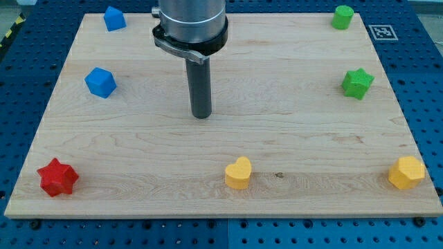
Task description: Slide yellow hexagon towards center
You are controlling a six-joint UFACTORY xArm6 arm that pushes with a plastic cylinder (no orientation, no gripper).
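Observation:
The yellow hexagon (406,172) sits at the bottom right corner of the wooden board (291,124). My tip (201,115) rests on the board near its middle, far to the left of and above the hexagon. A yellow heart-shaped block (238,173) lies near the bottom edge, below and slightly right of my tip.
A red star (57,178) is at the bottom left. A blue hexagon-like block (100,82) is at the left and a blue block (114,18) at the top left. A green star (357,83) is at the right and a green block (342,16) at the top right.

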